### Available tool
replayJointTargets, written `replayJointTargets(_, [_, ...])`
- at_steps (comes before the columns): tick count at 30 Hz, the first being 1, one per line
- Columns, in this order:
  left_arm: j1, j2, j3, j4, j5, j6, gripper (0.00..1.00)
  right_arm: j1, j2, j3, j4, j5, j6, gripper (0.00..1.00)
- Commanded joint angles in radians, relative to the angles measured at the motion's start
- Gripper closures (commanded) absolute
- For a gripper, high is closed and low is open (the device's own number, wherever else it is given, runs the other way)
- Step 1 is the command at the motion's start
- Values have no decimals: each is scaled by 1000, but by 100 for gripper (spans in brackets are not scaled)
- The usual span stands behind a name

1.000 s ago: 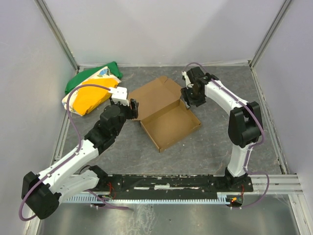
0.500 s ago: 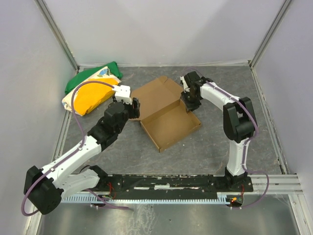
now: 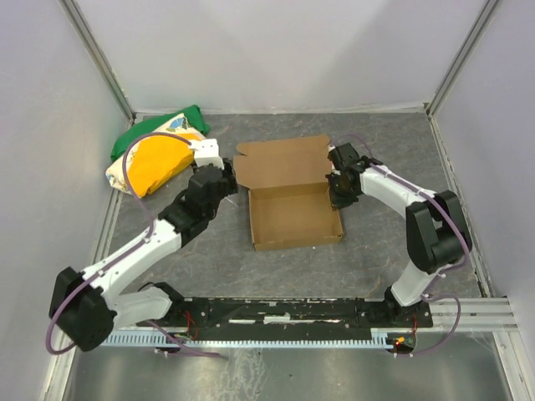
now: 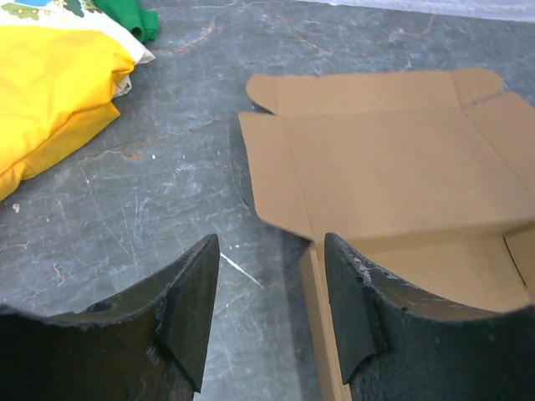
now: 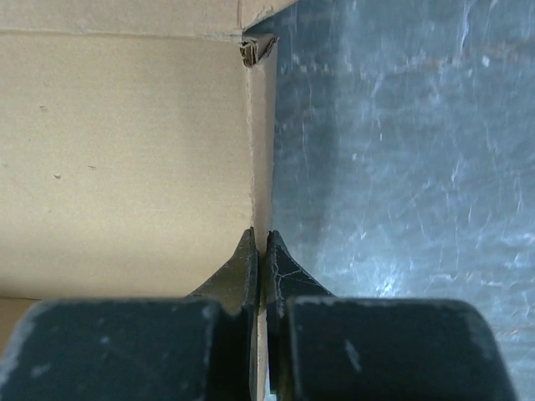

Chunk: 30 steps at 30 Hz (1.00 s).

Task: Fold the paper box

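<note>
The paper box lies in the middle of the surface, with its tray nearest and its lid open behind. The right pincer is clamped on the tray's right wall. The left pincer gapes empty just beside the box's left edge. At the far left lies a cloth bundle.

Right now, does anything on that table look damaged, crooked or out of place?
Only one small thing: in the right wrist view, the paper box has a crumpled bit of cardboard at an inner corner, beyond where the right gripper pinches its side wall. Nothing looks spilled.
</note>
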Motion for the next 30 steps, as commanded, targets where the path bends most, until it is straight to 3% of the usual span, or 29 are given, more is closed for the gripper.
replayJointTargets(1, [66, 125, 138, -20, -24, -119, 39, 3, -119, -76, 84, -44, 55, 91])
replayJointTargets(3, [132, 247, 223, -94, 80, -169, 38, 2, -152, -110, 103, -85, 93, 72])
replayJointTargets(5, [186, 351, 312, -168, 184, -222, 37, 2, -188, -142, 132, -97, 141, 63])
replayJointTargets(7, [223, 439, 385, -220, 286, -252, 36, 3, -235, -164, 154, -92, 188, 47])
replayJointTargets(9, [239, 503, 430, -257, 357, -254, 35, 4, -279, -173, 154, -77, 219, 10])
replayJointTargets(10, [242, 526, 446, -274, 379, -248, 35, 4, -304, -173, 146, -58, 226, 0])
replayJointTargets(16, [244, 623, 488, -309, 434, -200, 34, -14, -353, -35, 9, 223, 155, 1])
replayJointTargets(20, [249, 677, 509, -323, 424, -181, 35, -84, -151, 169, -74, 118, 83, 0])
replayJointTargets(23, [259, 693, 509, -318, 432, -180, 35, -121, -49, 277, -71, 34, 65, 6])
replayJointTargets(30, [270, 737, 541, -303, 434, -164, 34, -161, 162, 490, -107, -8, 57, 15])
